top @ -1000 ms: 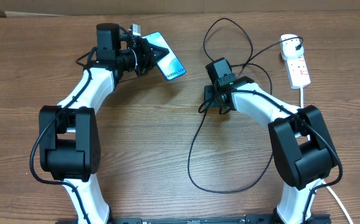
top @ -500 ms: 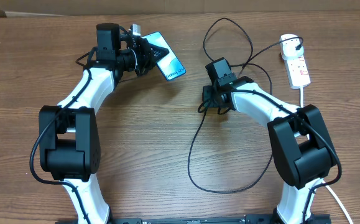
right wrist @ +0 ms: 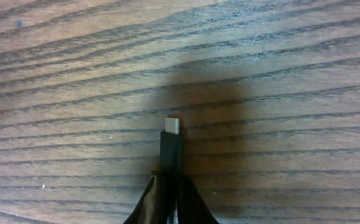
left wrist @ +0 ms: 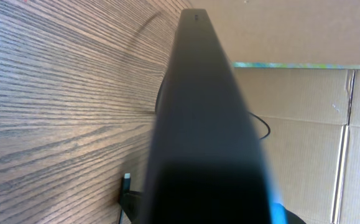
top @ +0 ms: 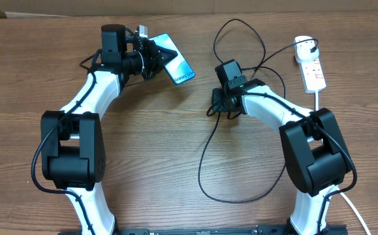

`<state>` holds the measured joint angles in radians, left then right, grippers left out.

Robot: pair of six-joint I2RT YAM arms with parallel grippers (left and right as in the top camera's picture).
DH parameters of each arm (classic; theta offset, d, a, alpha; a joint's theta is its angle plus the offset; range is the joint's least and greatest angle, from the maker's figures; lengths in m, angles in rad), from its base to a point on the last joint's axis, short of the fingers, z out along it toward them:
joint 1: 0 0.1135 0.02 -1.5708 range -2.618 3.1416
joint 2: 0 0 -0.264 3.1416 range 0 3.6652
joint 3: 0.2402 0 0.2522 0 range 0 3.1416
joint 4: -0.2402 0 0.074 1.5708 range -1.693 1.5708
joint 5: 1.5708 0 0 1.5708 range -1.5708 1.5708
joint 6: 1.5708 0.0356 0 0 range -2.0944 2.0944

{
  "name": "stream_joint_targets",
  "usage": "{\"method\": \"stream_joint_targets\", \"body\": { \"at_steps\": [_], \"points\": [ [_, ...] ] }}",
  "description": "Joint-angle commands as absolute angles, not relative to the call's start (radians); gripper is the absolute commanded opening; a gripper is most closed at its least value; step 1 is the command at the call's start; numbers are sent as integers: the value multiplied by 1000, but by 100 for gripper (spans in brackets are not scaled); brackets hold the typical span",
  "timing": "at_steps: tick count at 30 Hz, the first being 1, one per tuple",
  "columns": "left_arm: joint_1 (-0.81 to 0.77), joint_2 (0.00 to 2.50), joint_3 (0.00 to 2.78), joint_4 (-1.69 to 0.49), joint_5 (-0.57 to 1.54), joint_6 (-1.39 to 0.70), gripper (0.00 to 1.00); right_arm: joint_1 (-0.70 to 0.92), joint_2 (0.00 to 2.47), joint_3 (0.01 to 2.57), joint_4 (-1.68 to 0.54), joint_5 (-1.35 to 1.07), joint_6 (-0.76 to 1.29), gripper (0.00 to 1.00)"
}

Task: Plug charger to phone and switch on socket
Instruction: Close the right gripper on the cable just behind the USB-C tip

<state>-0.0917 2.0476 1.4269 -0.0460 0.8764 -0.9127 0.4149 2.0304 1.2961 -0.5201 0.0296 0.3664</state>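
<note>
The phone (top: 178,64), its blue screen lit, is held tilted off the table at the back left, with my left gripper (top: 155,57) shut on its left long side. The left wrist view shows the phone (left wrist: 198,118) edge-on as a dark slab hiding the jaws. The charger cable (top: 205,153) loops across the table's middle. My right gripper (top: 217,104) is shut on its connector end, and the right wrist view shows the silver-tipped connector (right wrist: 171,138) sticking out past the closed fingertips (right wrist: 147,199) just above the wood. The white socket (top: 313,72) lies at the back right with the charger's plug (top: 304,46) in its head end.
A thick white cord (top: 352,209) runs from the socket toward the front right corner. Cardboard boxes (left wrist: 304,124) stand along the far edge of the table. The cable's loops (top: 241,39) lie between the two grippers and the socket.
My right gripper has closed on the charger's connector end and shifted slightly left. The left arm and the phone have stayed put.
</note>
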Motion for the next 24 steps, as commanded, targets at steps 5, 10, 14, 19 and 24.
{"method": "stream_joint_targets", "body": {
  "at_steps": [5, 10, 14, 19, 24],
  "points": [
    [-97, 2040, 1443, -40, 880, -893, 4, 401, 2070, 1298, -544, -84, 371, 4],
    [-97, 2040, 1443, -39, 881, -893, 4, 354, 2056, 1298, -547, -206, 370, 4],
    [-97, 2040, 1443, -36, 880, -894, 4, 285, 2025, 1298, -547, -423, 326, 4],
    [-97, 2040, 1443, -36, 880, -893, 5, 200, 2008, 1297, -551, -734, 279, 4],
    [-97, 2040, 1443, -35, 880, -894, 4, 148, 2008, 1295, -556, -955, 256, 4]
  ]
}}
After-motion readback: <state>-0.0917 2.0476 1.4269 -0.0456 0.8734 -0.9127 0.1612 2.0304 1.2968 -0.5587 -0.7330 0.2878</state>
